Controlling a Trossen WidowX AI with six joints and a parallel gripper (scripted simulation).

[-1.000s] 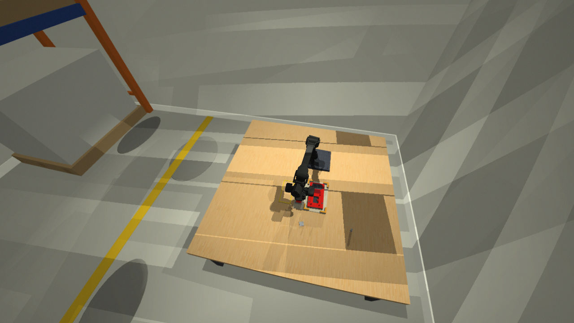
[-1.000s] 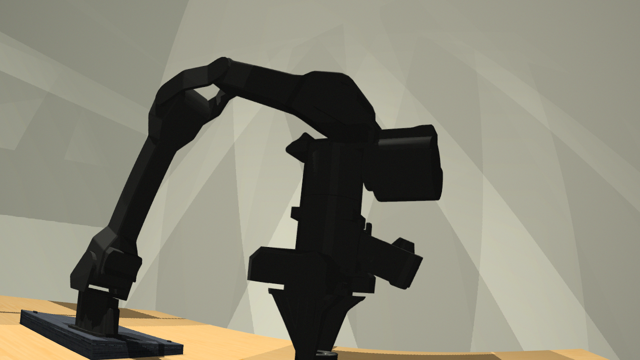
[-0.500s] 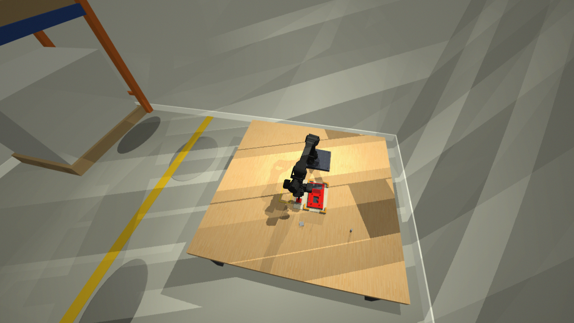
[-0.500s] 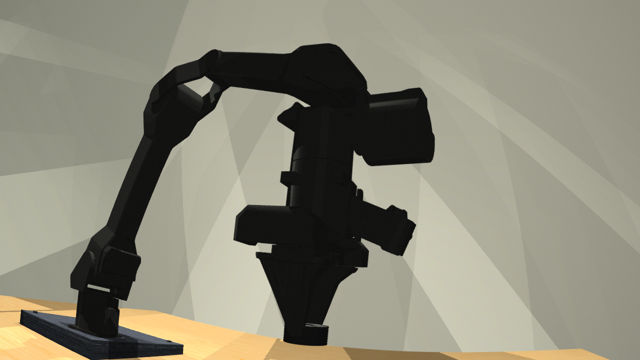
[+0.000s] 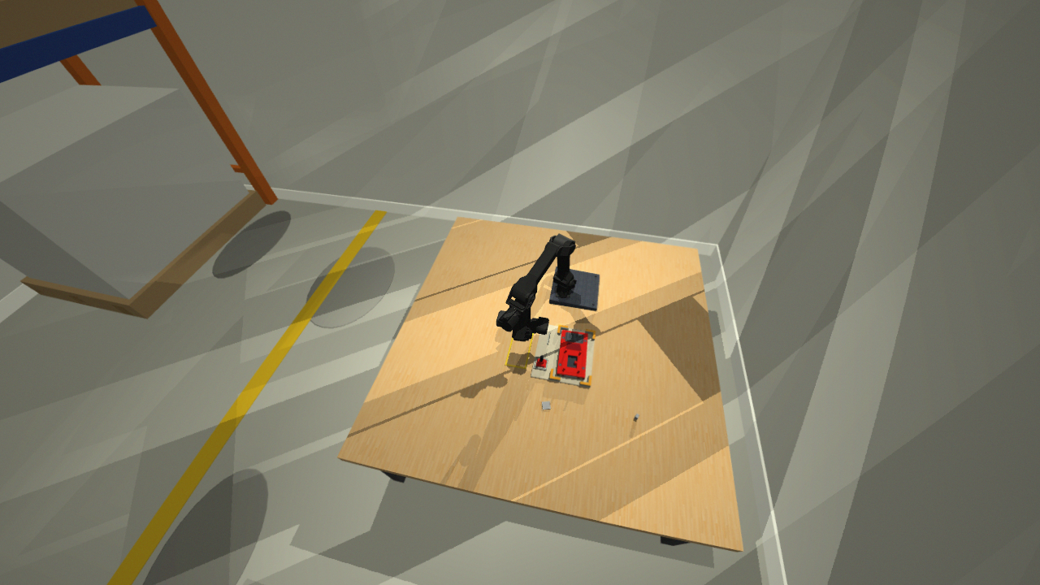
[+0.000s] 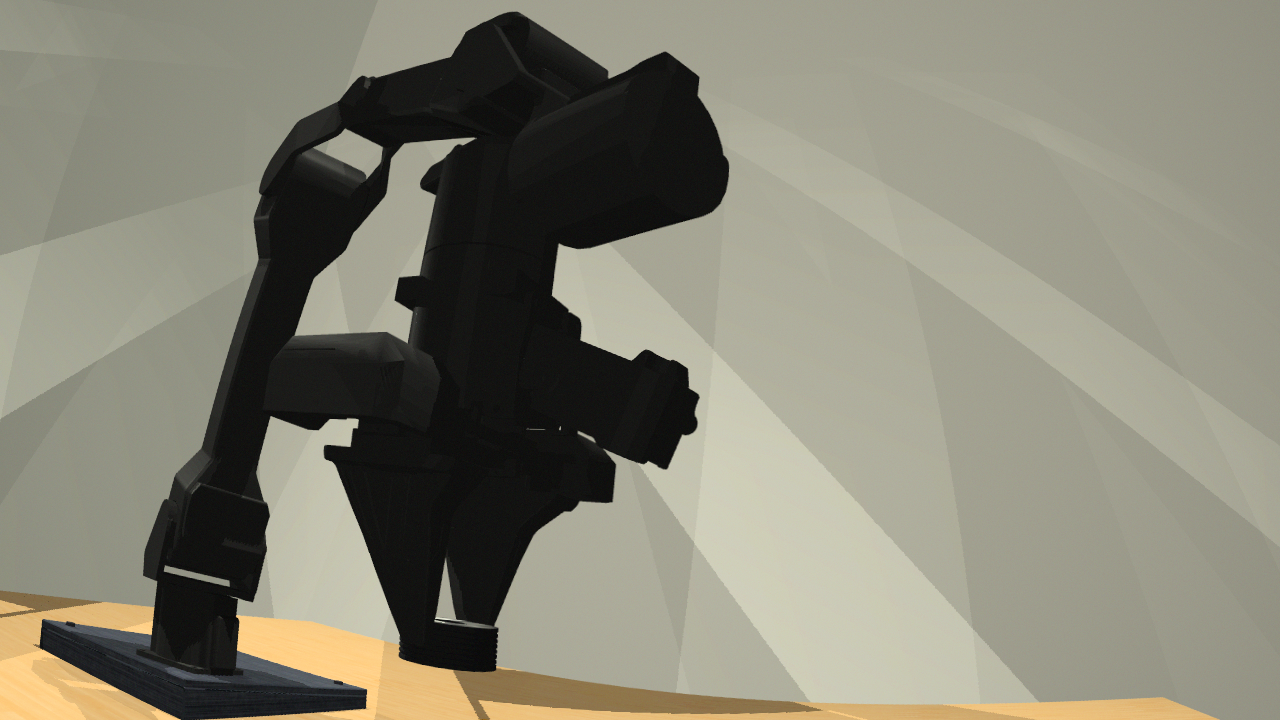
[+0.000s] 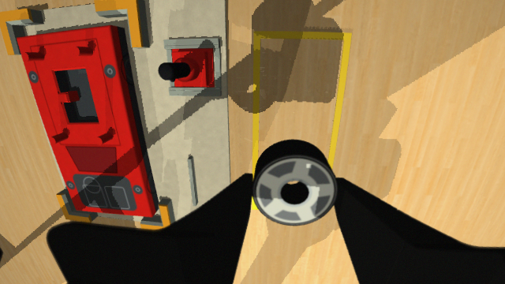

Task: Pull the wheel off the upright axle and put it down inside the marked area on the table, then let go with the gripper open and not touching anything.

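Observation:
My gripper (image 6: 450,632) (image 7: 292,183) is shut on the wheel (image 6: 465,646) (image 7: 293,169), a black-rimmed disc with a grey spoked face and a centre hole. The wheel is off the axle and held above the table, its face up. In the wrist view it overlaps the near part of the marked area (image 7: 346,79) (image 5: 508,354), a yellow outline. The bare black axle (image 7: 173,71) (image 5: 540,358) stands upright on a red block to the left of the outline. The fingertips are hidden under the arm in the top view.
A red housing (image 7: 88,136) (image 5: 572,365) sits between orange corner brackets (image 7: 136,24) on a pale board (image 7: 207,134). The board's edge runs close beside the yellow outline. A small grey piece (image 5: 546,405) and a tiny block (image 5: 635,418) lie farther from the arm's base.

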